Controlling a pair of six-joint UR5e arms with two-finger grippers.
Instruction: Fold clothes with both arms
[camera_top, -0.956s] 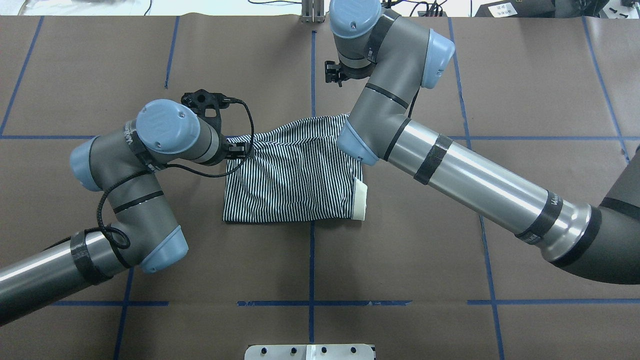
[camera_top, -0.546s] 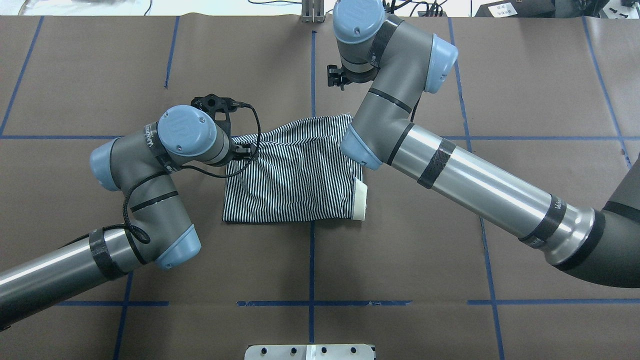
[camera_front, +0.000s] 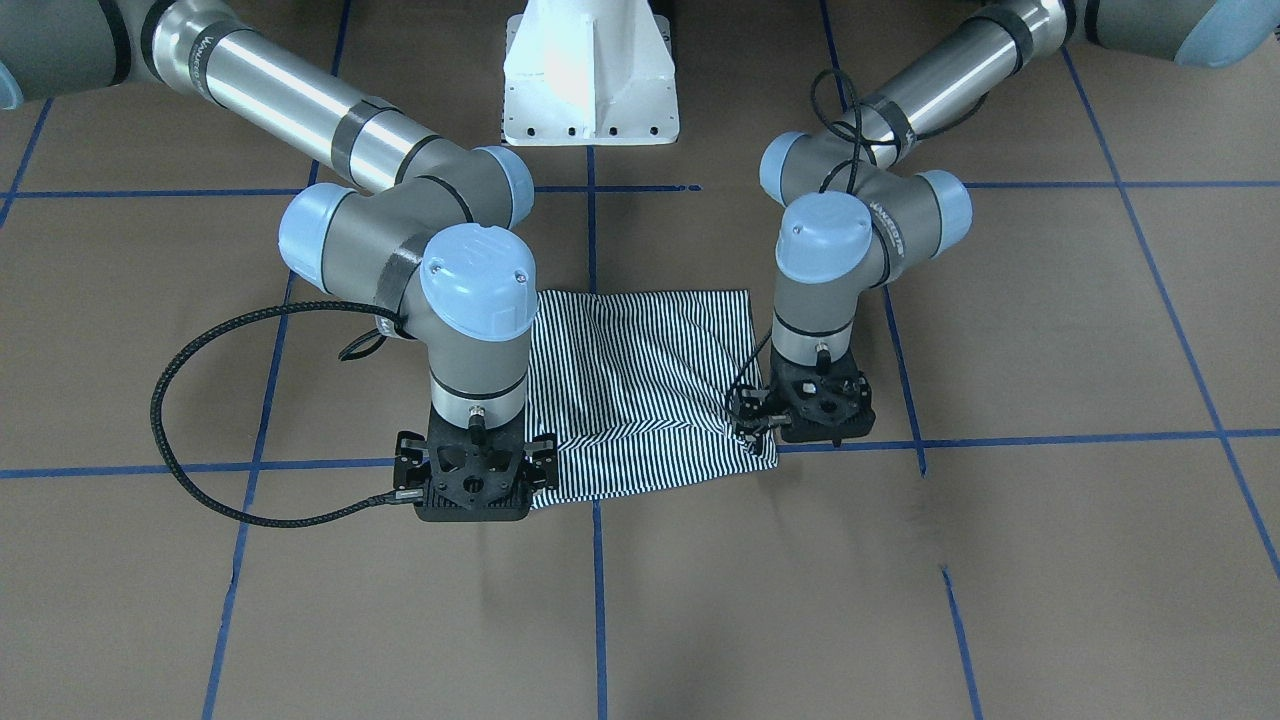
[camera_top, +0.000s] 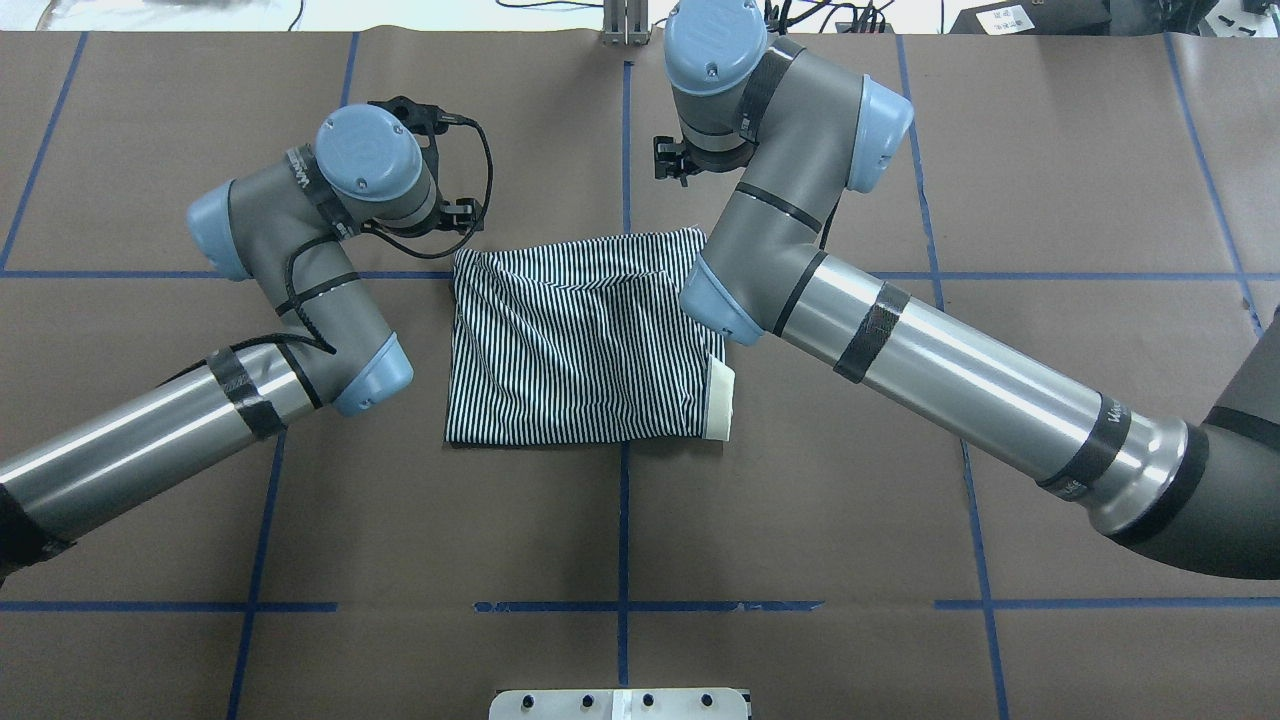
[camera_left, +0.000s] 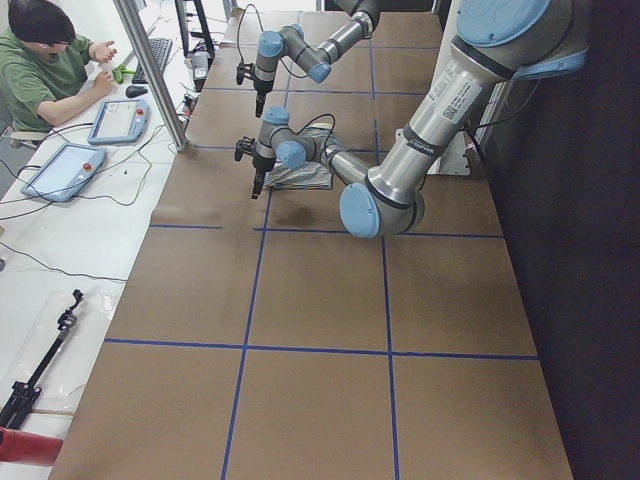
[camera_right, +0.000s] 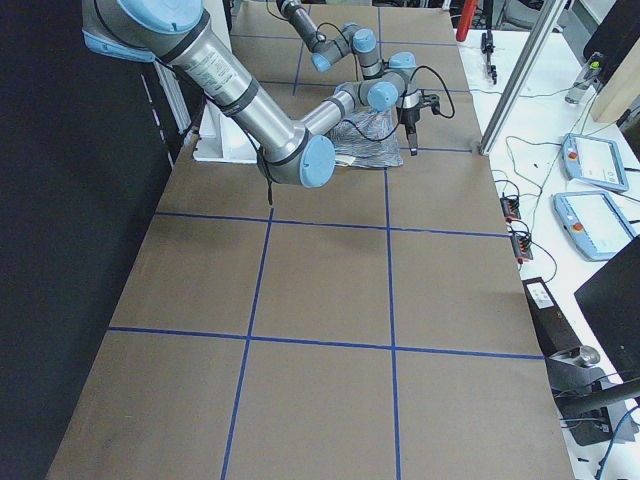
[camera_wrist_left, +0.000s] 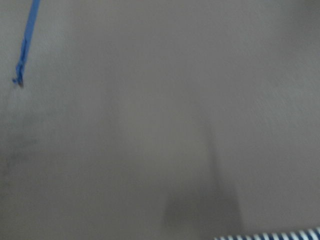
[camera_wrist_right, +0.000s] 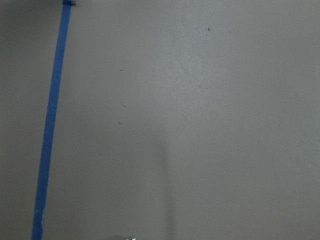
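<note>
The navy-and-white striped polo shirt (camera_top: 580, 340) lies folded into a rectangle at the table's middle, with its cream collar (camera_top: 720, 400) showing at the near right corner. It also shows in the front view (camera_front: 640, 390). My left gripper (camera_top: 457, 213) hangs open and empty just beyond the shirt's far left corner, apart from the cloth. In the front view it is on the right (camera_front: 805, 410). My right gripper (camera_top: 672, 160) is open and empty over bare table beyond the shirt's far right corner. In the front view it is on the left (camera_front: 470, 465). The left wrist view catches only a strip of shirt edge (camera_wrist_left: 270, 235).
Brown paper with blue tape lines (camera_top: 622, 130) covers the table. The white pedestal base (camera_front: 590, 80) stands on the robot's side. A metal post (camera_top: 622, 20) stands at the far edge. An operator (camera_left: 45, 60) sits with tablets at a side bench.
My left gripper has moved away from the shirt's far left edge toward the far left. That edge now lies flat. The right arm has barely moved.
</note>
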